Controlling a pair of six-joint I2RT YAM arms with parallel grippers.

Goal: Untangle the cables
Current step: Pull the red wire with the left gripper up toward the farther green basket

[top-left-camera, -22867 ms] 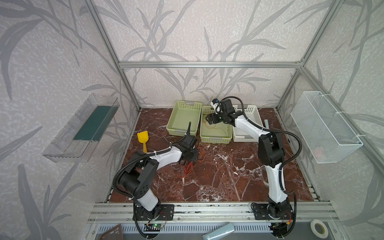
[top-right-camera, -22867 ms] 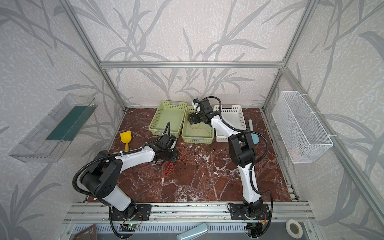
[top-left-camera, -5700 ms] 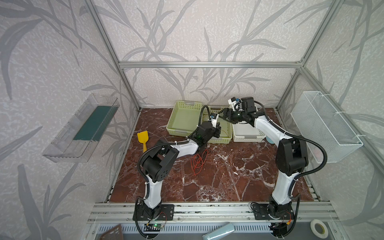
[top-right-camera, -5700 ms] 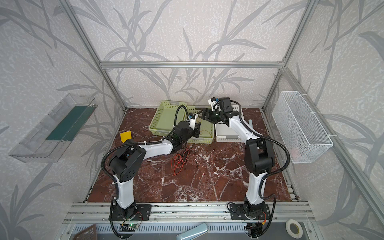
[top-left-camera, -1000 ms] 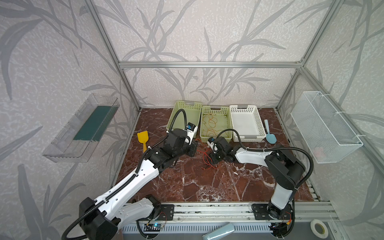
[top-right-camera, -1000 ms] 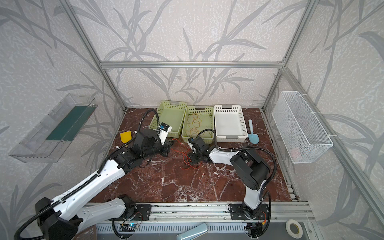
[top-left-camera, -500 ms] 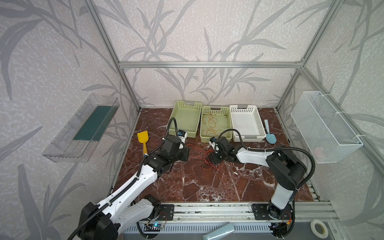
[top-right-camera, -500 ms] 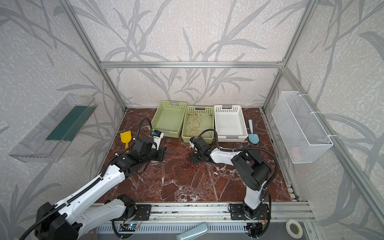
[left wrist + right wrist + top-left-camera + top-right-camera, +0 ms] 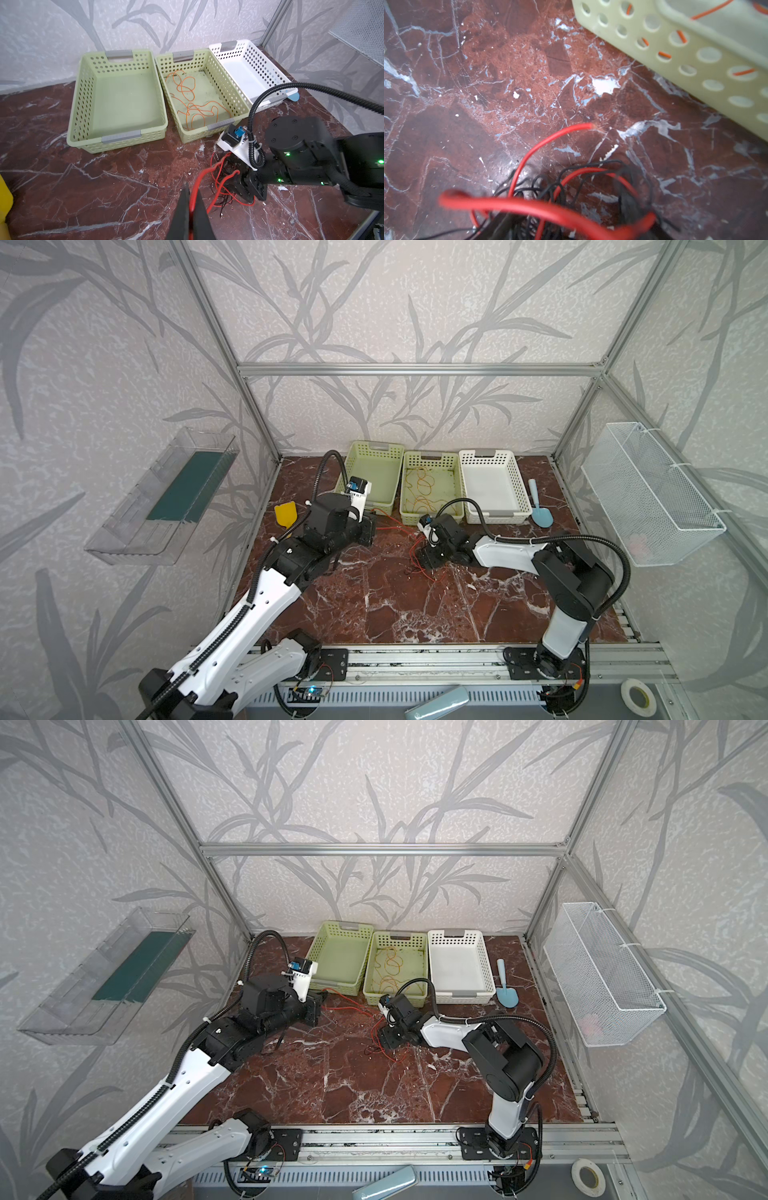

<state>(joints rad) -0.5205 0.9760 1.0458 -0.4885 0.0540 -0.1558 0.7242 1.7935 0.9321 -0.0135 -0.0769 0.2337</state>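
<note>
Pale walls [image 9: 415, 302] papered with grey leaf shapes close three sides, edged by an aluminium frame [image 9: 415, 369]. The surface [image 9: 395, 605] is red-brown marble with white veins, evenly lit. A clear shelf [image 9: 124, 539] with a green insert hangs on the left wall, and a white wire basket [image 9: 656, 497] hangs on the right. A metal rail [image 9: 415, 659] runs along the front.

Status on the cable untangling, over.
Left gripper shut on red cable. Right gripper open at black cable, snarled with the red. Orange cable apart, in middle basket.
</note>
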